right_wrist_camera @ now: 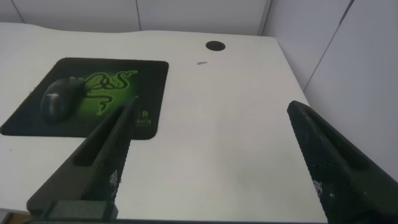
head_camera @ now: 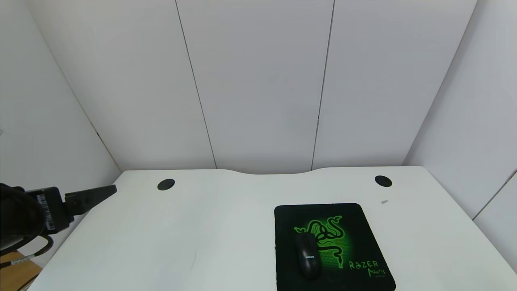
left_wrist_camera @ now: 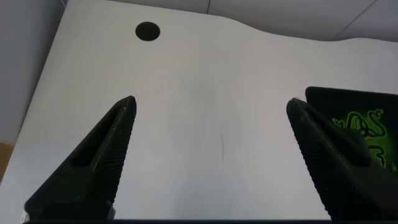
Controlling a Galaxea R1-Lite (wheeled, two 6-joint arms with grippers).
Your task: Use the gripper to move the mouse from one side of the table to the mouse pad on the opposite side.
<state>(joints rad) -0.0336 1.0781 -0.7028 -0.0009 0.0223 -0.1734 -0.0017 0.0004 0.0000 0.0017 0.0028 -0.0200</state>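
The black mouse [head_camera: 307, 256] lies on the black mouse pad [head_camera: 286, 218] with the green snake logo, on the right half of the white table [head_camera: 202, 226]. My left gripper [head_camera: 109, 190] hovers over the table's far left edge, far from the mouse, open and empty. In the left wrist view its fingers [left_wrist_camera: 210, 102] are spread wide over bare table, with a corner of the pad [left_wrist_camera: 373, 99] beside one of them. My right gripper [right_wrist_camera: 211, 106] is open and empty above the table's right side. The mouse [right_wrist_camera: 60, 99] and pad [right_wrist_camera: 149, 74] lie beyond it. It is out of the head view.
Two black round cable-hole caps [head_camera: 166, 184] [head_camera: 383, 181] sit near the table's curved back edge. A tiny grey scrap [head_camera: 384, 201] lies behind the pad at the right. White wall panels enclose the table at the back and sides.
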